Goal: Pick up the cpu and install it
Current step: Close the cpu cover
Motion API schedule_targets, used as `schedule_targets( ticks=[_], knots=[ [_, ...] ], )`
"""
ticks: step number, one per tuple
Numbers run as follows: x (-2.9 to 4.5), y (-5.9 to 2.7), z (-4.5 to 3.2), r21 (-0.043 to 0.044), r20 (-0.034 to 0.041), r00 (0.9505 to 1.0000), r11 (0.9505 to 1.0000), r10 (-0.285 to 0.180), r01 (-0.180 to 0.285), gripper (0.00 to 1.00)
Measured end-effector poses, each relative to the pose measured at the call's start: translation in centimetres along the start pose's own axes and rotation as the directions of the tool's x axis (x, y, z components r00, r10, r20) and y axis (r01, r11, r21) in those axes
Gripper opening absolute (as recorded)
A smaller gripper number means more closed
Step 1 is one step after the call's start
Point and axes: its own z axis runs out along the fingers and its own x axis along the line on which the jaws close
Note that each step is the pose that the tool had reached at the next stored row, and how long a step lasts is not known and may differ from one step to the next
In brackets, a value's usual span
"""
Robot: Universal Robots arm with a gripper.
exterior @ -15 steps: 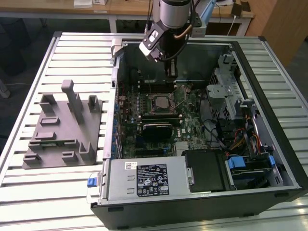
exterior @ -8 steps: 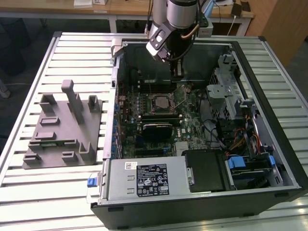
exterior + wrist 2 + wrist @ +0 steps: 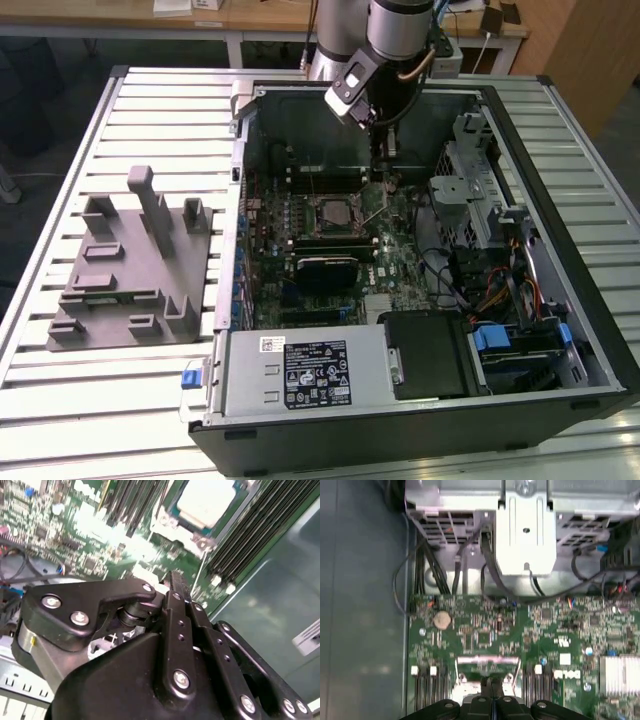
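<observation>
The cpu (image 3: 205,502), a pale silver square, lies flat in the socket frame on the green motherboard (image 3: 85,550) in the second wrist view. In the exterior view the socket (image 3: 335,212) sits mid-board inside the open computer case. My gripper (image 3: 385,178) hangs just behind and to the exterior view's right of the socket, low over the board. Its black fingers (image 3: 175,587) are pressed together, and nothing is visible between them. Both wrist views show the gripper (image 3: 492,684) shut. A thin metal socket lever (image 3: 199,577) stands up beside the fingertips.
A grey plastic fixture (image 3: 130,265) with upright posts stands on the slatted table at the exterior view's left. A black rectangular block (image 3: 325,272) lies in front of the socket. Memory slots, cables and a drive cage (image 3: 480,190) crowd the case. A power supply (image 3: 310,372) fills its front.
</observation>
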Motion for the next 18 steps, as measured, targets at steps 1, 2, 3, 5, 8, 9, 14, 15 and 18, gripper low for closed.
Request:
schedule_targets(
  ticks=[1, 2, 3, 5, 8, 9, 14, 15, 18],
  knots=[
    [0.0, 0.29, 0.01, 0.0, 0.0, 1.0, 1.0, 0.0, 0.0, 0.11],
    [0.0, 0.56, 0.02, 0.0, 0.0001, 1.0, 1.0, 0.0, 0.0, 0.11],
    [0.0, 0.84, 0.03, 0.0, 0.0001, 1.0, 1.0, 0.0, 0.0, 0.11],
    [0.01, 1.32, 0.05, 0.0, 0.0001, 1.0, 1.0, 0.0, 0.0, 0.11],
    [0.02, 2.04, 0.07, 0.0001, 0.0002, 1.0, 1.0, 0.0, 0.0, 0.11],
    [0.02, 2.26, 0.08, 0.0001, 0.0001, 1.0, 1.0, 0.0, 0.0, 0.11],
    [0.03, 3.33, 0.14, 0.0003, 0.0001, 1.0, 1.0, 0.0, 0.0, 0.11],
    [0.03, 3.48, 0.17, 0.0003, 0.0001, 1.0, 1.0, 0.0, 0.0, 0.11],
    [0.04, 3.91, 0.35, 0.0008, 0.0002, 1.0, 1.0, 0.001, -0.001, 0.11]
  ],
)
